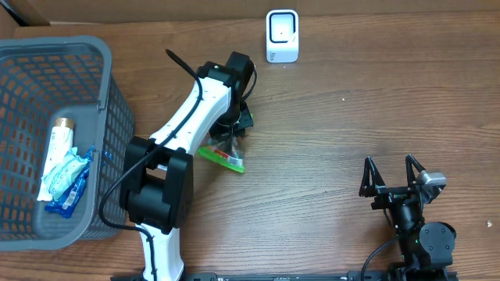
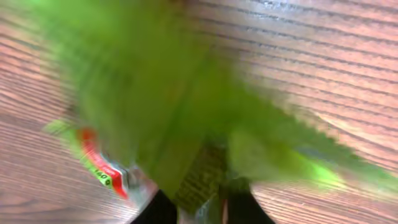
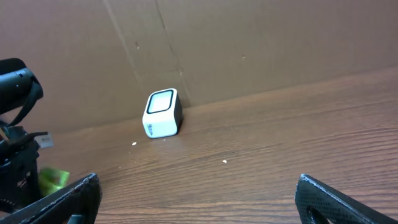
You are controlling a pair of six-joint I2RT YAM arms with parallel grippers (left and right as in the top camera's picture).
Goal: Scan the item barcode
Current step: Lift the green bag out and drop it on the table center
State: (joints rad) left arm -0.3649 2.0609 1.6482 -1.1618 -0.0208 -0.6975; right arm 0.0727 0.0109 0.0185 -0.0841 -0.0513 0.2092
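– Where's the green packet [image 1: 221, 158]?
– In my L gripper [image 1: 233, 142], above mid table [image 1: 328, 148]. Pic's blurry, but I'm gripping it.
– R gripper [image 1: 388, 164]?
– Wide open, nothing in it, far off.

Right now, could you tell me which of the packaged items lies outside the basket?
The green packet, held above the table in the left claw; the white tube and blue pouch lie inside the grey basket.
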